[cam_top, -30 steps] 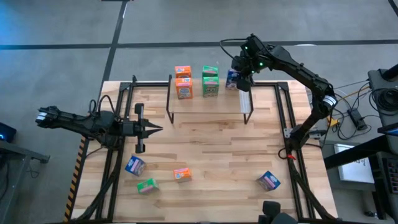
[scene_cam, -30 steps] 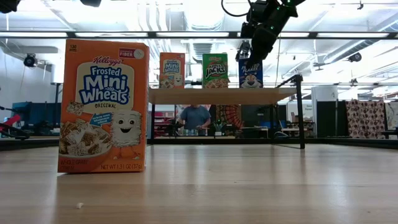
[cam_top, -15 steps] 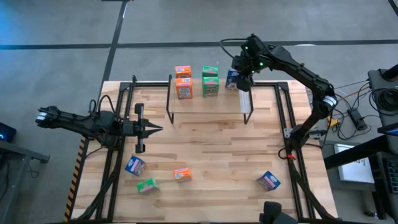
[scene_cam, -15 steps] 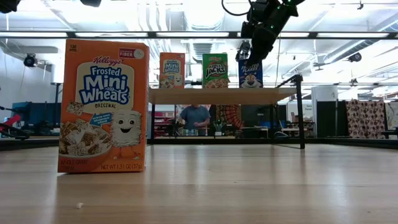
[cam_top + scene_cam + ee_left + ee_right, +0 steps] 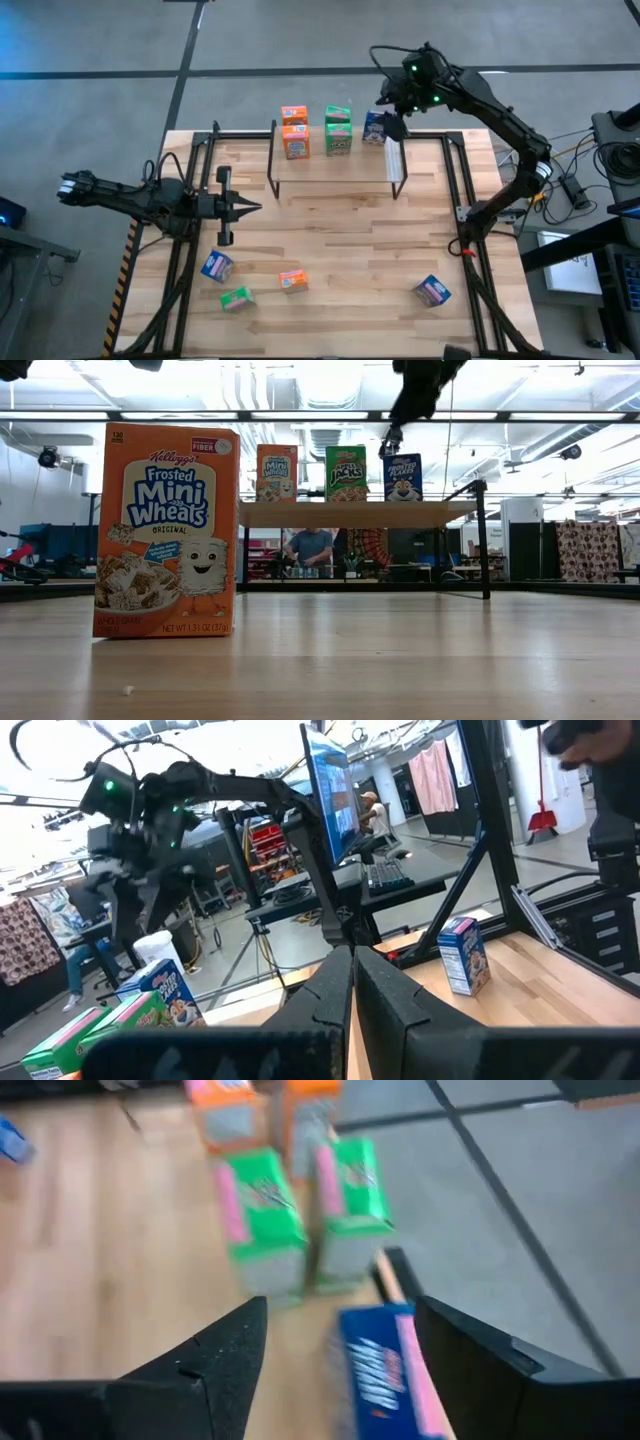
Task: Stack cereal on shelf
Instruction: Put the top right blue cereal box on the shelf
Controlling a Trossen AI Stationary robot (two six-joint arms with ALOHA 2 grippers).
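Since my right gripper (image 5: 393,118) hangs open and empty above the blue cereal box (image 5: 375,127) on the shelf (image 5: 330,160), I judge these boxes light, easily crushed; I would grip the flat sides.

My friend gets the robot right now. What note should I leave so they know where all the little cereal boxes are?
Right gripper: jaws open, above the far right end of the light wooden shelf.
Left gripper: jaws shut, holding nothing, waiting at the table's left.
Done: two small orange cardboard boxes, two green boxes and one blue box stand on the shelf.
Left: on the table, a blue box, green box, orange box, and another blue box.
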